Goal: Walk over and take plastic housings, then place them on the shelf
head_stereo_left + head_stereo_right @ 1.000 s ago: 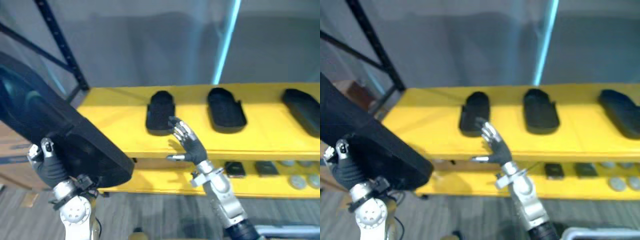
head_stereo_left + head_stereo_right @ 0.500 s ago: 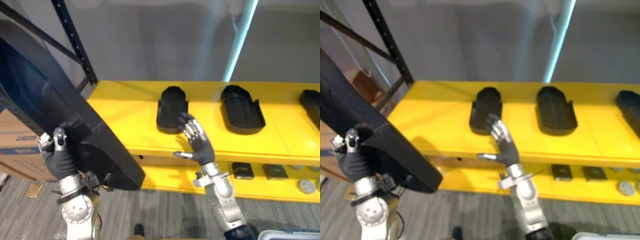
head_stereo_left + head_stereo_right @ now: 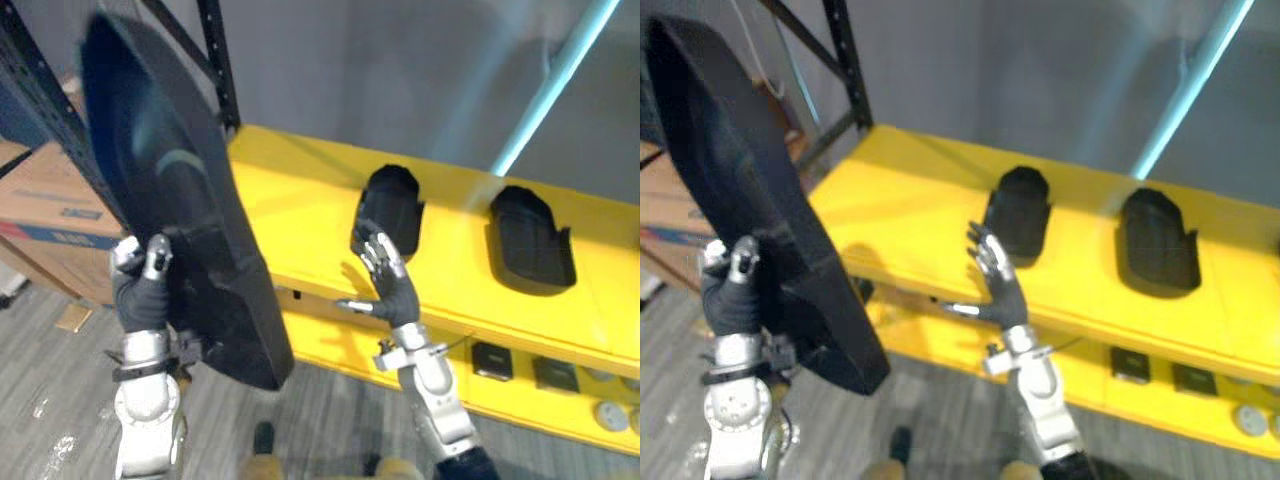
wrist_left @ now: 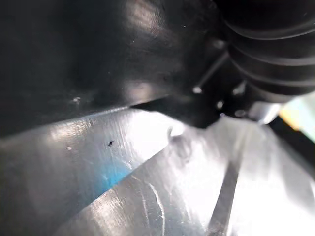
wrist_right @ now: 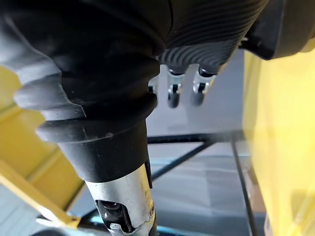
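My left hand [image 3: 142,290] has the big black housing [image 3: 170,190] by its lower rim. The thumb is clamped on the near face and the fingers wrap round behind the edge, so it is closed on the part. The housing stands almost on end, leaning a little, its hollow side turned toward the camera, and it is held up in the air on my left. It sits short of the yellow shelf [image 3: 300,220] and touches nothing there. The left wrist view has the same dark, glossy plastic pressed right up against the hand's ribbed cover.

My right hand [image 3: 390,285] is raised in front of the shelf's front edge, palm toward the shelf, fingers [image 5: 183,91] straight and spread with the thumb out to the side. It holds nothing. Its fingertips line up with the near end of a smaller housing [image 3: 390,205] lying flat on the shelf, but I cannot tell whether they touch it. A second housing [image 3: 530,240] lies further right on the same board, well apart from the first.

On the lower shelf there are two small dark blocks [image 3: 490,358] and some round grey pieces [image 3: 607,412]. A cardboard box [image 3: 50,220] sits behind the big housing at far left, beside the black rack post [image 3: 217,60].
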### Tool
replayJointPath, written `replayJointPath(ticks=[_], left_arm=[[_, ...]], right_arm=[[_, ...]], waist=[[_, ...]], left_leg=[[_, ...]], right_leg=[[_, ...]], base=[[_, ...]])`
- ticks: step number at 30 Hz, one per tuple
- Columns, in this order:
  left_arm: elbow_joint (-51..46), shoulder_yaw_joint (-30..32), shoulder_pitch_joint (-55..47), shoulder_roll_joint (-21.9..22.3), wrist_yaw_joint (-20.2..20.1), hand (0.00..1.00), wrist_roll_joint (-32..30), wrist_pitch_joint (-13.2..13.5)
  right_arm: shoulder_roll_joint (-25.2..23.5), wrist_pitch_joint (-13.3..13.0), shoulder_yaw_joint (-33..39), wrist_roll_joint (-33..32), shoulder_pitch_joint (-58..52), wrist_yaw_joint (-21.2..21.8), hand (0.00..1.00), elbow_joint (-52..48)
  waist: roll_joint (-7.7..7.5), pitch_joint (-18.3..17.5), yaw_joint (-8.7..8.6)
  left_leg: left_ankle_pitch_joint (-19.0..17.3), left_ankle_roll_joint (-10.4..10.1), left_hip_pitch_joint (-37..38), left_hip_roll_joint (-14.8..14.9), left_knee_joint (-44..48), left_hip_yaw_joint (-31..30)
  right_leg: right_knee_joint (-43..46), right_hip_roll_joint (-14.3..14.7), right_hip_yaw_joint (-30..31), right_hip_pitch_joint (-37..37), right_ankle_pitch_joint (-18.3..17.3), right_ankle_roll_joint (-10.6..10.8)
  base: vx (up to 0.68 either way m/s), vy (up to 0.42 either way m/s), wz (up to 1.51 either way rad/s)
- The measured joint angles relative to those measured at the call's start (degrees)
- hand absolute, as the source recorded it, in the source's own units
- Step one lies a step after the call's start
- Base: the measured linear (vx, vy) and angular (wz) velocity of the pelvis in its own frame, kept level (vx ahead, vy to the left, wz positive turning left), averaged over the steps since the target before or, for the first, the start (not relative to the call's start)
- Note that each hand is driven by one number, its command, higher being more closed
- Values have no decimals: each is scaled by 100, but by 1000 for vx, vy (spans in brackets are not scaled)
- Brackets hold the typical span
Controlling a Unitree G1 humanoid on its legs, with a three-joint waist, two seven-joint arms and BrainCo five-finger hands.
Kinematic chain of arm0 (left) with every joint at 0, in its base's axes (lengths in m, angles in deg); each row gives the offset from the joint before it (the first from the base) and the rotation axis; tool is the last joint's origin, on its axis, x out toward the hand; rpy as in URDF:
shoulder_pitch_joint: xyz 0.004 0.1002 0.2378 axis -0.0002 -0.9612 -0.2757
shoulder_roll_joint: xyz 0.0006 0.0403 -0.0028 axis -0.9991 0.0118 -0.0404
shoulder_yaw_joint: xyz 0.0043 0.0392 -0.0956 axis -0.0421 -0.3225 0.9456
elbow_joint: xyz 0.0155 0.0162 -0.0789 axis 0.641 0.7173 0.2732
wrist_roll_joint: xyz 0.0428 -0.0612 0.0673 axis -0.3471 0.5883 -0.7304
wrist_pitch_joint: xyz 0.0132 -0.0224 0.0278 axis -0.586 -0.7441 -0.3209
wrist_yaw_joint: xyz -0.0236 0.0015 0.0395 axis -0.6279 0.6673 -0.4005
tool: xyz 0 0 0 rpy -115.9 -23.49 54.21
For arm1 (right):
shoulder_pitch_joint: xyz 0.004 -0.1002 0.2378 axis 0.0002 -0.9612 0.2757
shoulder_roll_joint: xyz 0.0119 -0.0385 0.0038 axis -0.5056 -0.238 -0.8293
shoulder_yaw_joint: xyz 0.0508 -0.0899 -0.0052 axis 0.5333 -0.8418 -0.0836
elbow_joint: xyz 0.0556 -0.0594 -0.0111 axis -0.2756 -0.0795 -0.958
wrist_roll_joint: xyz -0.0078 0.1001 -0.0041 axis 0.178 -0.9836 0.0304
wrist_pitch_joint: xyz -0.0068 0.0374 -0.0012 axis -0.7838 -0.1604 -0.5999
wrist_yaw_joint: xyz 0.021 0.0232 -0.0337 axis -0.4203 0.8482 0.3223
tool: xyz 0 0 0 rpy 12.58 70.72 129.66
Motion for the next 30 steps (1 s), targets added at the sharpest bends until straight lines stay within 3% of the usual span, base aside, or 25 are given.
replayJointPath(ticks=[3, 6, 10, 13, 16, 19, 21, 23, 24, 25, 27, 30], left_arm=[[-27, -67, 10, 167, 70, 100, -31, -20], [-53, -74, 5, 252, 141, 100, -32, -21], [-65, -69, -8, 386, 315, 100, 11, -11], [-35, -98, -3, 485, 339, 100, 3, -10], [121, -99, 22, 500, 336, 100, 0, 11], [432, -105, 154, 475, 294, 100, 7, 39], [605, -133, 353, 335, 229, 100, -48, 39], [630, -136, 445, 204, 161, 100, -43, 37], [617, -124, 523, 122, 39, 100, -33, 28], [619, -136, 561, 108, 1, 100, -33, 8], [728, -323, 667, 0, -47, 100, -33, -76], [715, -606, 473, 227, 40, 100, -36, -105]], right_arm=[[104, -184, 85, 85, 0, 101, 0, -277], [224, -386, 77, 129, 150, 217, 0, -405], [271, -509, -93, 93, 442, 371, 0, -409], [252, -519, -374, 98, 520, 398, 0, -551], [258, -405, -465, 101, 559, 357, 0, -579], [257, -389, -458, 97, 509, 222, 0, -568], [231, -436, -438, 124, 365, 39, 0, -514], [161, -525, -437, 120, 296, -59, 0, -398], [91, -582, -440, 128, 193, -157, 0, -412], [59, -597, -439, 151, 142, -176, 0, -423], [-22, -571, -485, 225, -58, -274, 0, -491], [5, -508, -566, 235, -217, -208, 0, -620]], waist=[[79, -40, -6], [82, -42, -7], [98, -50, 24], [172, -50, -47], [290, -105, -83], [333, -172, -194], [323, -171, -163], [278, -151, -160], [254, -152, -158], [232, -165, -171], [87, -193, -228], [25, -229, -239]], left_leg=[[19, -71, -66, 74, 3, -66], [-65, -84, -65, 53, 154, 7], [-320, -78, -6, 95, 533, 19], [-412, -31, -52, 167, 643, -4], [-699, 7, -50, 59, 956, 22], [-658, 32, 140, -248, 725, 301], [-627, 126, 193, -439, 576, 528], [-617, 224, 183, -480, 514, 777], [-668, 302, 96, -416, 504, 861], [-677, 319, 55, -380, 477, 911], [-652, 360, 22, -308, 416, 933], [-583, 312, 62, -326, 366, 958]], right_leg=[[-555, 177, -124, 286, 365, 3], [-572, 155, -93, 371, 365, 2], [-579, 129, 50, 546, 304, -50], [-538, 111, 63, 545, 245, -41], [-459, -37, 273, 467, 156, 30], [-276, -369, 548, 311, 162, 213], [-140, -553, 671, 107, 231, 284], [-53, -562, 637, -101, 411, 85], [-243, -474, 471, -163, 734, 48], [-367, -421, 419, -165, 822, 21], [-321, -61, 176, -143, 487, -136], [-649, -28, 187, -8, 637, -69]], base=[[166, -51, 12], [121, -20, 4], [48, -13, -13], [-36, -8, -3], [-68, 48, -26], [-40, 180, -41], [-23, 141, -36], [-30, 109, -50], [-21, 70, -58], [-26, 16, -43], [-5, -23, -17], [52, 3, -6]])
